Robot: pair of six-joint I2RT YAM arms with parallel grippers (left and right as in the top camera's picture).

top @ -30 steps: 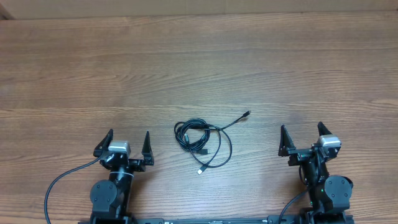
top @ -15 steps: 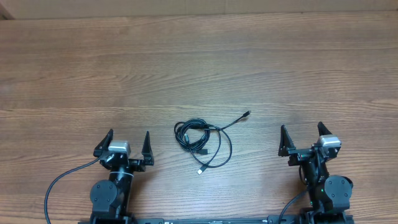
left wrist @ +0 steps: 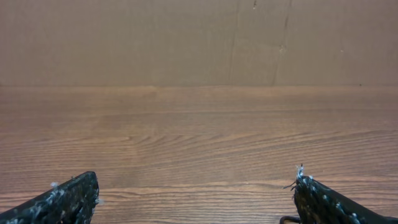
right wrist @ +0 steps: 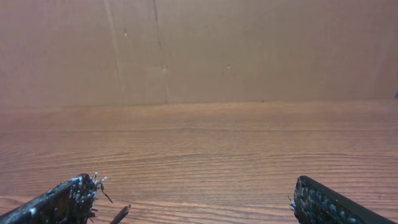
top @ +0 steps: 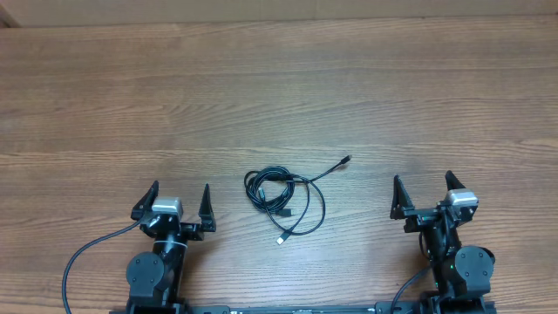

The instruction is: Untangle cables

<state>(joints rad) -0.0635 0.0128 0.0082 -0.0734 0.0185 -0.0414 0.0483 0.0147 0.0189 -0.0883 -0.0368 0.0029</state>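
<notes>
Nothing has shifted over the last second. My left end effector (top: 180, 194) and right end effector (top: 422, 183) both sit spread wide and empty near the 6 o'clock edge of the bench (top: 279, 87). The cables (top: 283, 199) lie between them, untouched. They form a small bunched coil, with one end trailing toward 2 o'clock and another toward 6 o'clock. I judge the untangling has not begun, and a first reach inward comes next.
</notes>
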